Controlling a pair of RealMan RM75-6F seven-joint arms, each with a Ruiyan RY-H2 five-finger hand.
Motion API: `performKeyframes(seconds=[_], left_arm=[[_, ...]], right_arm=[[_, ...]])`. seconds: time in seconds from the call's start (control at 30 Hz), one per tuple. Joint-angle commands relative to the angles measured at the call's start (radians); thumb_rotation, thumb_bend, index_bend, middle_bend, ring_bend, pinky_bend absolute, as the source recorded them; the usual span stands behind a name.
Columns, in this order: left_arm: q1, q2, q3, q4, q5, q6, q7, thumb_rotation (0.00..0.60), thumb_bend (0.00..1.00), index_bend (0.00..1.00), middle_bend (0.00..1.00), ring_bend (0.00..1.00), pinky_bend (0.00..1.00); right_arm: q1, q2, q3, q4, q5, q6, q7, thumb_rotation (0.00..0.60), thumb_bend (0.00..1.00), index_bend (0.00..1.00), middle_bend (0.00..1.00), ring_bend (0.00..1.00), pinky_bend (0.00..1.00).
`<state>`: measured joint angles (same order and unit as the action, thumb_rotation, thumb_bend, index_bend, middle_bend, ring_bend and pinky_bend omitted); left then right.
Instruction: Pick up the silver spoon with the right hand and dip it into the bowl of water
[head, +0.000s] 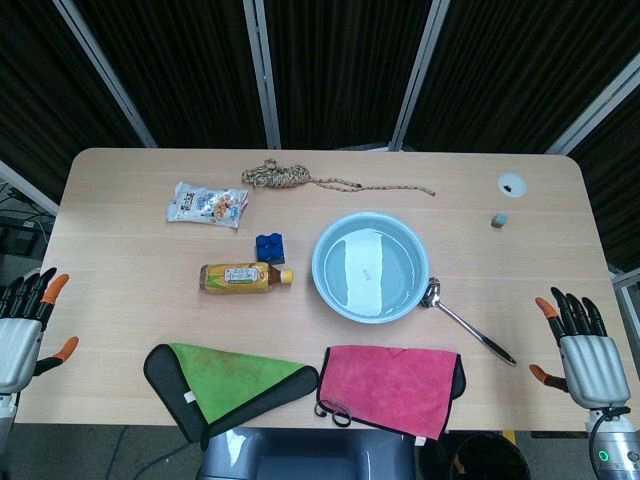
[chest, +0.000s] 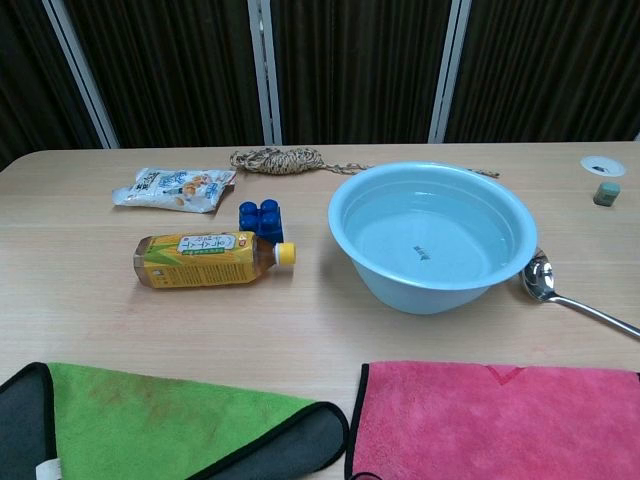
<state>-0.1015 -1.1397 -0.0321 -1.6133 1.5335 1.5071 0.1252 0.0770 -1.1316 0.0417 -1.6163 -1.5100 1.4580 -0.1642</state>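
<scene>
Nearest to me, at the front edge of the counter (head: 130, 190), lie two cloths: a green cloth (chest: 150, 425) with a dark border to my left and a pink cloth (chest: 500, 420) to my right, close together but apart. My right robot hand (head: 582, 345) hangs off the counter's right front corner, fingers spread and pointing forward, holding nothing. My left robot hand (head: 25, 320) sits off the left front corner in the same way, fingers apart and empty. Neither shows in the chest view.

The silver spoon (head: 463, 320) lies flat on the counter just right of the light blue bowl (chest: 432, 235), its scoop right beside the bowl's rim and its handle running off toward my right robot hand, well apart from it. The bowl holds clear water and stands behind the pink cloth.

Left of the bowl, a yellow drink bottle (chest: 205, 258) lies on its side, cap toward the bowl, with a blue block (chest: 260, 218) just behind it. Farther back are a snack packet (chest: 172, 188) and a coiled rope (chest: 280, 160). A small grey cube (head: 498, 220) sits near the far right.
</scene>
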Motion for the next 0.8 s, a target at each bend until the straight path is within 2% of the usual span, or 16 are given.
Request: performKeyframes(seconds=[0.03,0.3,0.47,0.67,0.8], left_arm=[[0.0,-0.001,0.0,0.0,0.0,0.0,-0.001,0.6,0.26,0.02,0.0,0.0,0.0],[-0.001,0.003,-0.003,-0.003,0.004,0.004,-0.021,0.6,0.26,0.0,0.0,0.0,0.0],[-0.002,0.019,-0.011,-0.004,0.007,0.012,-0.077,0.6,0.26,0.0,0.0,0.0,0.0],[-0.017,0.044,-0.017,-0.001,0.001,-0.017,-0.173,0.6,0.26,0.0,0.0,0.0,0.0],[-0.018,0.045,-0.009,0.02,0.032,-0.004,-0.212,0.6,0.25,0.0,0.0,0.0,0.0]], right_arm=[[-0.001,-0.001,0.0,0.003,-0.003,0.004,0.004,0.6,0.05,0.02,0.0,0.0,0.0],[0.001,-0.001,0.005,0.003,0.022,-0.009,-0.002,0.6,0.05,0.05,0.0,0.0,0.0],[0.01,-0.026,0.003,0.006,0.045,-0.041,-0.034,0.6,0.06,0.18,0.0,0.0,0.0],[0.047,-0.068,-0.005,-0.033,0.087,-0.132,-0.116,0.6,0.17,0.35,0.0,0.0,0.0],[0.068,-0.135,-0.008,-0.032,0.133,-0.182,-0.183,0.6,0.18,0.4,0.0,0.0,0.0]])
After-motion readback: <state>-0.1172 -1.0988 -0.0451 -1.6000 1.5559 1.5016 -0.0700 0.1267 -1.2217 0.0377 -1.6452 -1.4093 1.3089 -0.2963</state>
